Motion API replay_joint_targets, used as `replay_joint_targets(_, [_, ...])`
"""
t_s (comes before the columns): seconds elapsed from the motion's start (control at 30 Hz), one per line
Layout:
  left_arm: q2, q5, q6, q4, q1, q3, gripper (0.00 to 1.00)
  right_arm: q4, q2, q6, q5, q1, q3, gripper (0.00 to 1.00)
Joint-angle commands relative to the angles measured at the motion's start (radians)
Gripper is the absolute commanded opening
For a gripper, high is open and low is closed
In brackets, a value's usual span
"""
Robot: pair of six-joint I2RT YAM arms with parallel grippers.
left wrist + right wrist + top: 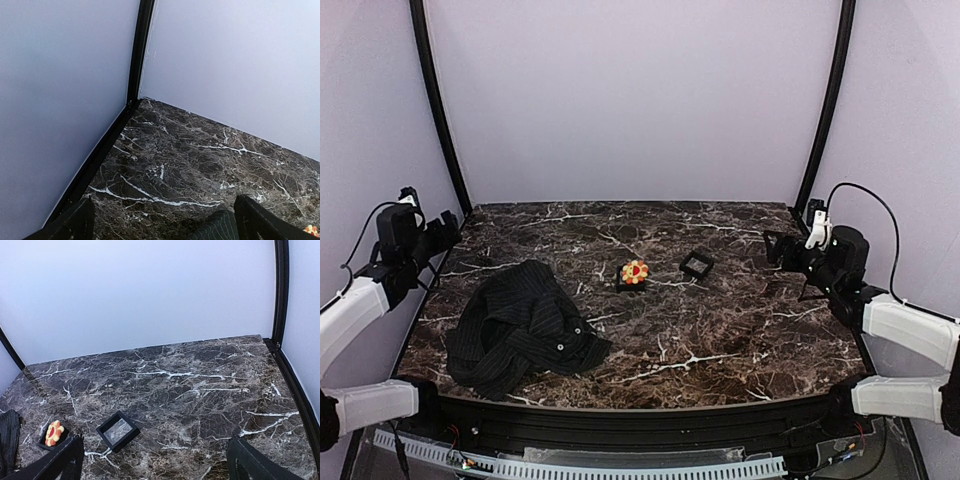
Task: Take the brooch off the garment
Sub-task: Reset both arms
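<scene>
The brooch (634, 271), an orange and cream flower with a red centre, rests on a small black base at mid-table, apart from the garment. It also shows in the right wrist view as the brooch (54, 432) and at the edge of the left wrist view as the brooch (312, 230). The garment (525, 330), black with pale pinstripes, lies crumpled at front left; a fold of the garment (215, 227) shows low in the left wrist view. My left gripper (445, 230) hangs open by the left wall. My right gripper (775, 247) stands open at the right side. Both hold nothing.
A small black square box (696, 265) with a clear pane lies just right of the brooch, also seen as the box (118, 430). Black frame posts (440, 110) rise at both back corners. The marble table (720, 340) ends at white walls.
</scene>
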Motion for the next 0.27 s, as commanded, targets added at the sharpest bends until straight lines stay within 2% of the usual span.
replay_joint_targets(0.0, [-0.017,-0.06,0.054,0.032,-0.014,-0.03,0.99,0.039,-0.036,-0.047,0.021,-0.007,-0.044,0.99])
replay_joint_targets(0.23, [0.002,-0.068,0.074,0.038,-0.016,-0.023,0.99,0.04,-0.071,-0.044,-0.013,-0.007,-0.041,0.99])
